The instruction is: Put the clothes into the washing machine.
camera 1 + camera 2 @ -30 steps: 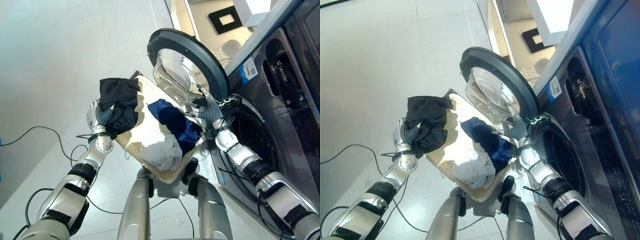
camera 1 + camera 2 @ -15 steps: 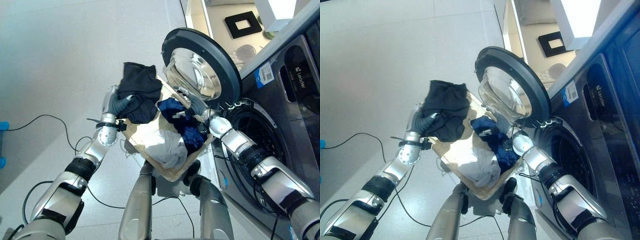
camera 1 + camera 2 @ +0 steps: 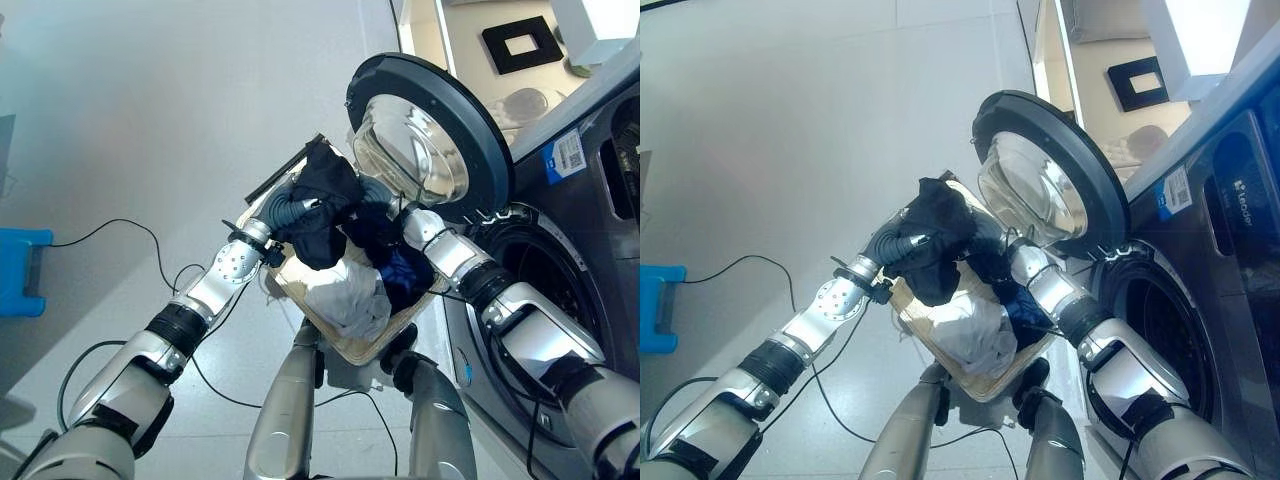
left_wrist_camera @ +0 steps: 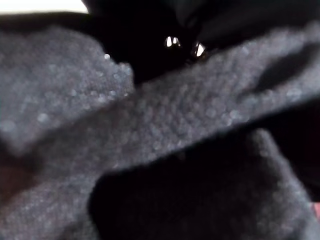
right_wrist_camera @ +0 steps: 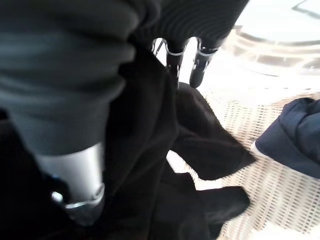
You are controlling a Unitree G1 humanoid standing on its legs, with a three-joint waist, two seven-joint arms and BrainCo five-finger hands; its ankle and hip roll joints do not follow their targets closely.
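My left hand [image 3: 287,212] is closed round a bunched black cloth garment [image 3: 325,205], its dark ribbed cover showing just beside the bundle in both eye views. The cloth is lifted above the basket and hangs down from my grip in loose folds; in the left wrist view I see its dark knitted weave [image 4: 165,130] pressed right up against the camera.

My right hand [image 3: 1012,262] reaches in from the washer side and sits against the far edge of the same black garment, above the basket. In the right wrist view two of its silver, dark-tipped fingers [image 5: 200,67] point out straight past the ribbed cover, with the black cloth [image 5: 165,165] draped in front of them; I cannot tell whether the hand grips anything.

Under both hands lies the pale woven laundry basket [image 3: 352,345], tilted, above the grey tiled floor [image 3: 150,110]. In it are a crumpled white garment [image 3: 350,298] and, on the washer side, a dark blue garment [image 3: 405,272], the two touching.

Just beyond the basket the round, dark-rimmed glass door [image 3: 432,140] of the dark grey front-loading washing machine [image 3: 580,230] stands swung open, and the drum opening [image 3: 545,285] gapes beside my right arm. A blue plastic object [image 3: 18,270] lies on the floor well apart, on my left.
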